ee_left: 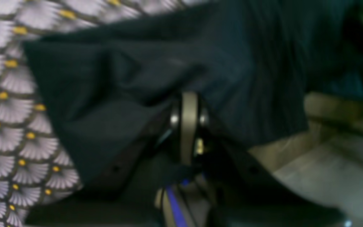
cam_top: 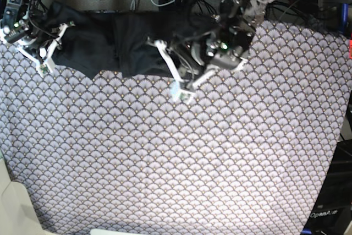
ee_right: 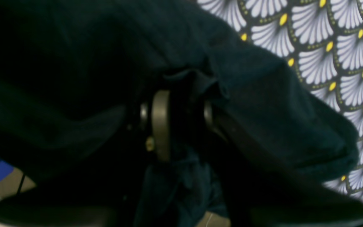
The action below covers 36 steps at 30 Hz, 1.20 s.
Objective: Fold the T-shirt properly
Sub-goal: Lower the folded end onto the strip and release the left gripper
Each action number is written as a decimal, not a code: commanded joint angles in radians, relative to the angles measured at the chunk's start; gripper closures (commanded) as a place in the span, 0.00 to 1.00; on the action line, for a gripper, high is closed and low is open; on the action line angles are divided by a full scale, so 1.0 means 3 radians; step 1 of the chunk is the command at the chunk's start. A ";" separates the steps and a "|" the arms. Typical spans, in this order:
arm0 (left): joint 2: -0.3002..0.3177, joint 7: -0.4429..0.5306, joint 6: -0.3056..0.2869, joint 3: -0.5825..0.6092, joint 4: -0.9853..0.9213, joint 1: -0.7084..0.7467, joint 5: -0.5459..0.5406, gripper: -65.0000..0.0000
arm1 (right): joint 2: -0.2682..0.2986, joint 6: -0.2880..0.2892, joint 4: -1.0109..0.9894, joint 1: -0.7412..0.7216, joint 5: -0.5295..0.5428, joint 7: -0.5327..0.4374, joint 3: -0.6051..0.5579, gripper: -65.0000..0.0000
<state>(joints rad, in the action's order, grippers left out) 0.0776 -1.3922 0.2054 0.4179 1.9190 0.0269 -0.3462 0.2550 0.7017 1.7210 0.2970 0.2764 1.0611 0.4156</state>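
We saw the T-shirt (cam_top: 110, 48) lying bunched along the top edge of the worktop (cam_top: 181, 158), in the upper left of the base view, on the patterned tablecloth (cam_top: 220, 136). The left fingers (ee_left: 189, 104) were closed tight, with dark cloth of the T-shirt pressed around their tips. The right fingers (ee_right: 165, 119) stood partly apart, and a fold of the T-shirt sat between them. Both arms were up at the top of the picture, one at each end of the shirt.
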 commanded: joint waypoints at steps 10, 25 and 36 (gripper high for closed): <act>-0.0082 0.0061 0.0065 -0.0035 -0.0190 -0.0062 -0.0020 1.00 | 0.0048 -0.0012 0.0045 -0.0016 0.0043 -0.0041 0.0013 0.77; -0.0394 0.0848 0.0065 -0.0004 -0.1346 -0.0445 0.0052 1.00 | 0.0058 -0.0012 0.0020 -0.0057 0.0043 -0.0041 0.0008 0.77; -0.0241 0.0828 0.0065 -0.0030 -0.0364 -0.0235 0.0047 1.00 | 0.0206 -0.0012 0.0015 -0.0067 0.0043 -0.0041 0.0029 0.77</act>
<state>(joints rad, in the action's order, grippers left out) 0.0105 -1.1542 0.2203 0.4129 1.7958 -0.0341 -0.3416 0.2970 0.7021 1.7023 0.2836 0.2844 1.0615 0.4149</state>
